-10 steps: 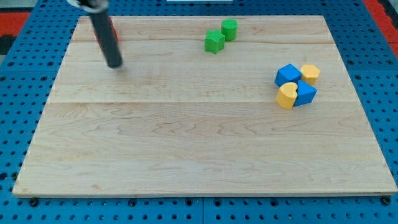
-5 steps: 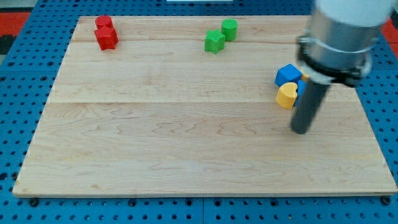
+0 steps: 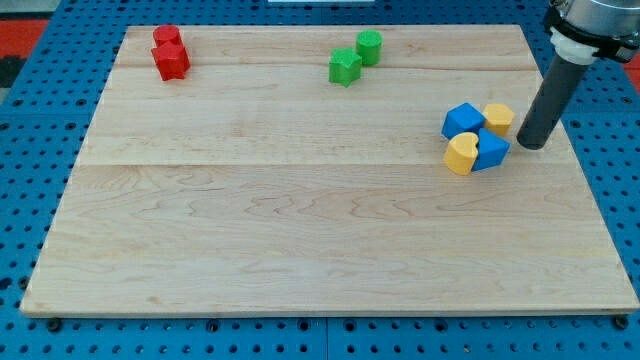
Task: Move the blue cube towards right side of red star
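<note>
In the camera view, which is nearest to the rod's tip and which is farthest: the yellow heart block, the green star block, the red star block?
Measured from my tip:
1. Yellow heart block, just to the tip's left, in the cluster at the view's right.
2. Green star block, top middle.
3. Red star block, top left corner, farthest.
</note>
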Motion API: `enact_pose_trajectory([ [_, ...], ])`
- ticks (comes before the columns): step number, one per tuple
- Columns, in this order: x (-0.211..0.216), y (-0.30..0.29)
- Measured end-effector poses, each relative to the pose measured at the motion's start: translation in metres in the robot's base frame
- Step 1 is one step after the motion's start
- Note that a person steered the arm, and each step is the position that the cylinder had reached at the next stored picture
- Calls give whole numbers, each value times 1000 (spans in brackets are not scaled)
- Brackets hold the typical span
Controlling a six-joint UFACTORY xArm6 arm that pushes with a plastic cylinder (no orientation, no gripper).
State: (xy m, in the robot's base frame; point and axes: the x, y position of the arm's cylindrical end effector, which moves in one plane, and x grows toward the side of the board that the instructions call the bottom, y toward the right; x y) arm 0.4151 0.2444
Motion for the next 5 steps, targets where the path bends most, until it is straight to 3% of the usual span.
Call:
enact_pose_trajectory([
  [4, -14, -10],
  [5, -14, -62],
])
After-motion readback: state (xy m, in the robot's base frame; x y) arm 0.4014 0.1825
